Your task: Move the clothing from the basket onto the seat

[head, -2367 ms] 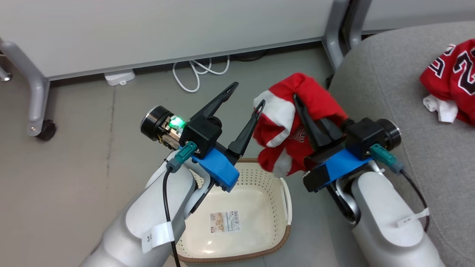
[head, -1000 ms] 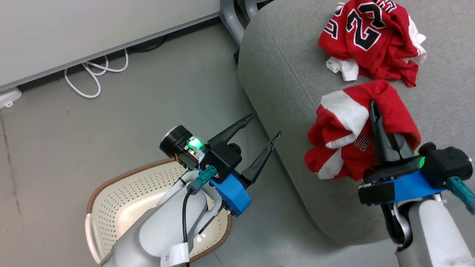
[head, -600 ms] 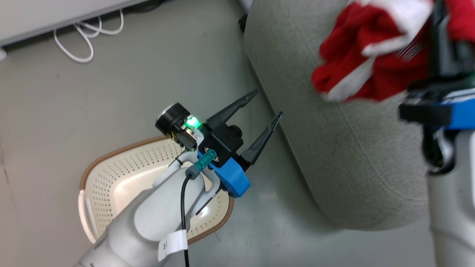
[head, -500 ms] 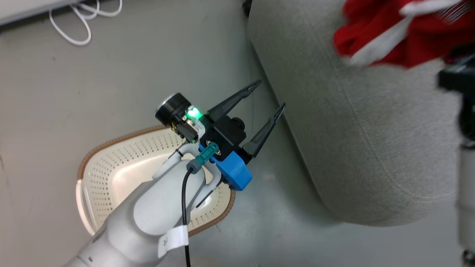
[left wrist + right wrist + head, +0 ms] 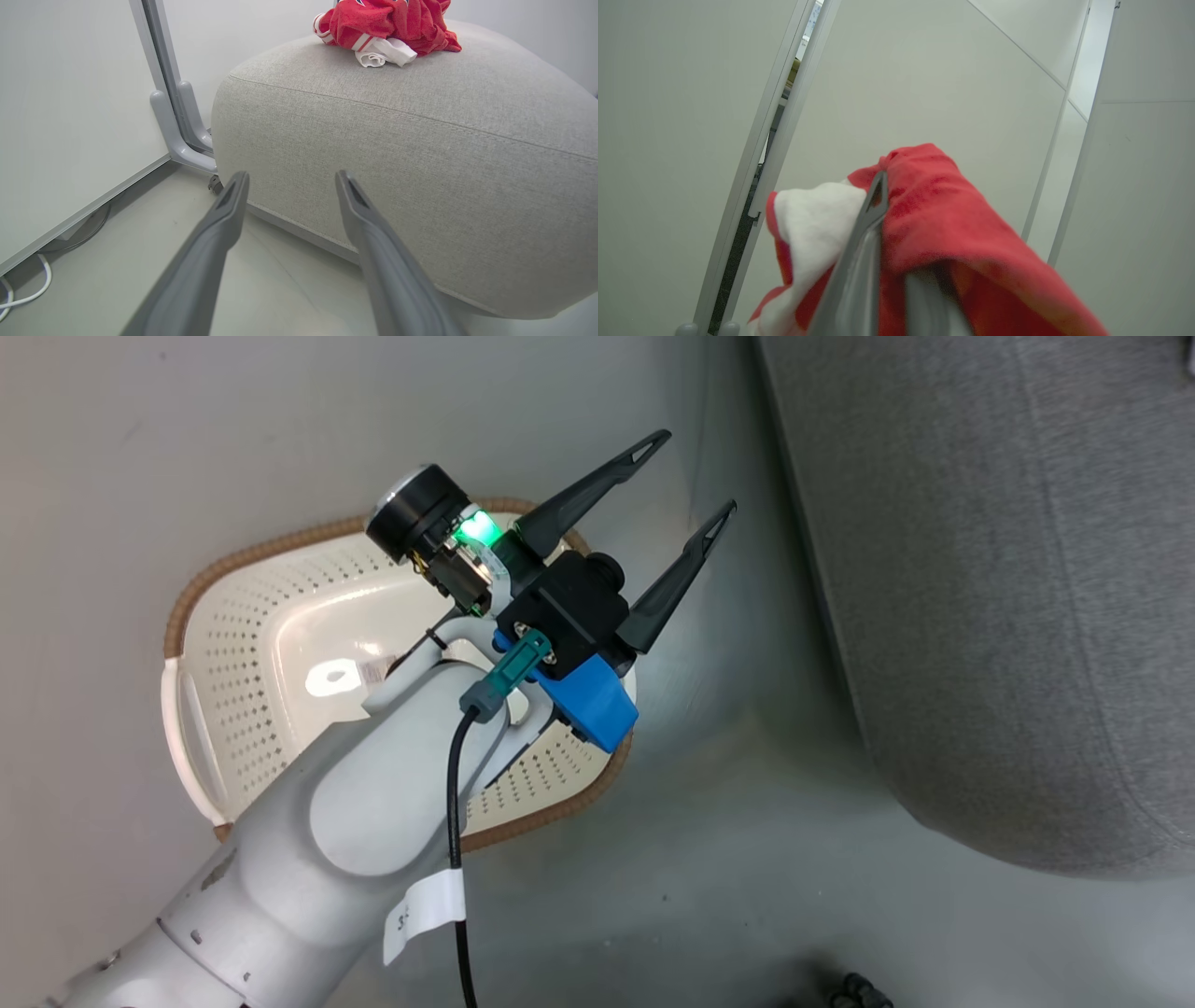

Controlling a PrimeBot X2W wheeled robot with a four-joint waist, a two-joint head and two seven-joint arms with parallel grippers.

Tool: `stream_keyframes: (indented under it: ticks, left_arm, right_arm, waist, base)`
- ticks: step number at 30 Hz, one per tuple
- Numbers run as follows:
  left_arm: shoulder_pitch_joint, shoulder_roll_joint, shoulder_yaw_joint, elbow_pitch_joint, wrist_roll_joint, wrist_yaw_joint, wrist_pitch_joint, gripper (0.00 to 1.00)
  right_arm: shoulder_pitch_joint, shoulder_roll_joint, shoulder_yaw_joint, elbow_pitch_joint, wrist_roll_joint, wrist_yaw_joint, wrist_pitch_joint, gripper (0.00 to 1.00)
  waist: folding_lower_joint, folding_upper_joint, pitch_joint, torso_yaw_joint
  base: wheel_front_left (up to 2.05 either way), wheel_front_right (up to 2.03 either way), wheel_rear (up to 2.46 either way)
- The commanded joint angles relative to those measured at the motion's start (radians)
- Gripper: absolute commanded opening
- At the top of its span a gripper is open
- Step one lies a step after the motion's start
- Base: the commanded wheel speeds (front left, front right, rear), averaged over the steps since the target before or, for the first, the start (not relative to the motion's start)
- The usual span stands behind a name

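Your left gripper (image 5: 693,473) hangs with its two dark fingers spread wide and nothing between them. In the head view it sits above the seat side of the basket (image 5: 233,569), and its fingertips point toward the gap between the basket and the seat (image 5: 980,569). In the left wrist view the same gripper (image 5: 290,175) looks straight at the seat's rounded front, low down, just above the floor (image 5: 140,242).

Your right gripper (image 5: 901,224) is pinching the held garment (image 5: 934,196). One finger lies against a white patch, and red cloth is draped over the other. It is raised in front of pale wall panels (image 5: 948,70) and a grey frame post (image 5: 784,116), so you cannot tell from this view how it stands relative to the seat.

A second garment (image 5: 387,23), red with a white piece poking out, lies crumpled on top of the seat near its far edge.

The seat (image 5: 397,140) is grey woven fabric with a stitched seam running around its upper edge. It rests on a smooth, slightly shiny grey floor (image 5: 140,429). The basket stands on that floor beside the seat and apart from it, and light glares off its smooth bottom.

To the left of the seat, a white partition (image 5: 70,116) stands on a curved grey metal leg (image 5: 177,126). There is a small caster (image 5: 215,184) at the seat's corner, and a white cable (image 5: 28,294) loops on the floor under the partition.
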Motion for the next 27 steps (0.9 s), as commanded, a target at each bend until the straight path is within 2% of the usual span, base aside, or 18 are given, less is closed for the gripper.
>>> stream_keyframes:
  ticks: [1,12,18,19,20,21,27]
  left_arm:
    - [-0.025,0.009,0.004,-0.007,0.006,0.006,-0.001,1.00]
    - [-0.048,0.022,-0.001,-0.018,0.006,0.010,-0.004,1.00]
    - [-0.053,0.026,-0.004,-0.013,-0.001,0.013,-0.008,1.00]
    - [-0.053,0.025,-0.005,-0.010,-0.001,0.014,-0.010,1.00]
    - [-0.052,0.022,-0.006,-0.009,-0.002,0.015,-0.012,1.00]
    - [-0.050,0.019,-0.007,-0.006,-0.004,0.016,-0.014,1.00]
    - [-0.010,0.006,-0.004,0.015,-0.021,0.023,-0.030,1.00]
  right_arm:
    - [-0.007,-0.007,0.001,0.050,-0.001,0.000,0.001,0.00]
    - [0.061,0.033,0.030,0.386,-0.003,0.000,0.000,0.00]
    - [0.091,0.058,0.031,0.452,0.027,0.000,0.000,0.00]
    - [0.098,0.063,0.025,0.454,0.032,0.000,0.000,0.20]
    - [0.105,0.069,0.019,0.452,0.038,0.000,0.000,0.96]
    - [0.113,0.074,0.013,0.440,0.043,0.000,0.000,1.00]
    - [0.259,0.124,-0.016,0.362,0.035,0.000,0.000,1.00]
  waist:
    - [-0.0001,0.0000,0.052,0.016]
    - [-0.0001,0.0000,0.100,0.017]
    - [-0.0001,0.0000,0.095,0.012]
    - [-0.0001,0.0000,0.090,0.011]
    - [-0.0001,0.0000,0.083,0.011]
    - [-0.0001,0.0000,0.075,0.011]
    - [-0.0001,0.0000,-0.009,0.009]
  base:
    - [0.00,0.00,0.00]
    - [0.00,0.00,0.00]
    - [0.00,0.00,0.00]
    - [0.00,0.00,0.00]
    - [0.00,0.00,0.00]
    - [0.00,0.00,0.00]
    - [0.00,0.00,0.00]
